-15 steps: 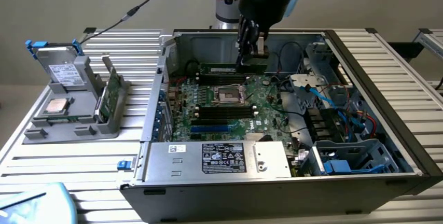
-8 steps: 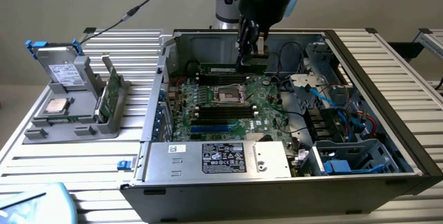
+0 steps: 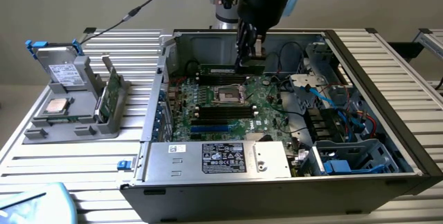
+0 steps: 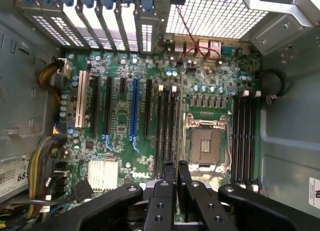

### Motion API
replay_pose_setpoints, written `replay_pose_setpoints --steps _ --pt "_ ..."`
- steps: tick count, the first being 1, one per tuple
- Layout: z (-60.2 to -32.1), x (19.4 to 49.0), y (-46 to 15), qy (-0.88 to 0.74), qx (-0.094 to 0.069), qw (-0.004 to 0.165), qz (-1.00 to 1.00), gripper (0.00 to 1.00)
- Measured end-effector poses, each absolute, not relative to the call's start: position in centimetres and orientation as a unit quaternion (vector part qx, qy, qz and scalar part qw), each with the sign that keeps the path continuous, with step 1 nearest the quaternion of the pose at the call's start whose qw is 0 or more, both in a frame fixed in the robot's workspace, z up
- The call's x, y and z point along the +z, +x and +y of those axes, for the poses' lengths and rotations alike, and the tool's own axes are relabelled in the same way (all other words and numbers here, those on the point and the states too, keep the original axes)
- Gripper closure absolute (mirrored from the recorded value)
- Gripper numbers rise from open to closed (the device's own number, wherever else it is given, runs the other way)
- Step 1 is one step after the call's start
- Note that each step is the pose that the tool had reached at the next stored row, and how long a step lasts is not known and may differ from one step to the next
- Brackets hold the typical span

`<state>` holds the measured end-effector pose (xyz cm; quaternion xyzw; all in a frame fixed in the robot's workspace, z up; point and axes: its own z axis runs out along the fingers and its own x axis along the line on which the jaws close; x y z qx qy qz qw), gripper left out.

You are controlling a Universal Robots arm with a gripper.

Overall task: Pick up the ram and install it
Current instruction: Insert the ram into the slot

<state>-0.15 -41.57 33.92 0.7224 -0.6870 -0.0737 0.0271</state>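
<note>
The gripper (image 4: pixel 176 173) is pinching the ram (image 3: pixel 220 70) between narrow black fingers, holding the thin green stick over the long black slots (image 4: pixel 166 126). From the wrist it is showing only edge-on.

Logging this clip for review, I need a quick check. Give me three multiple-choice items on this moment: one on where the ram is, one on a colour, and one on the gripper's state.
1. Where is the ram?
A. on the grey holder outside the case
B. above the slots beside the CPU socket
C. on the power supply

2. What colour is the motherboard?
A. red
B. black
C. green

3. How is the gripper?
A. wide open
B. shut on the ram
C. holding a cable

Answers:
1 B, the exterior view shows the ram held above the slots next to the socket.
2 C, the board is green in both views.
3 B, its fingertips pinch the stick.
</note>
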Motion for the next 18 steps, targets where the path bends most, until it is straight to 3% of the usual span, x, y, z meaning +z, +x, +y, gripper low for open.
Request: replay_pose_setpoints --steps 18 --pt "-41.6 30.6 -0.7 0.739 -0.073 0.029 -0.669 0.86"
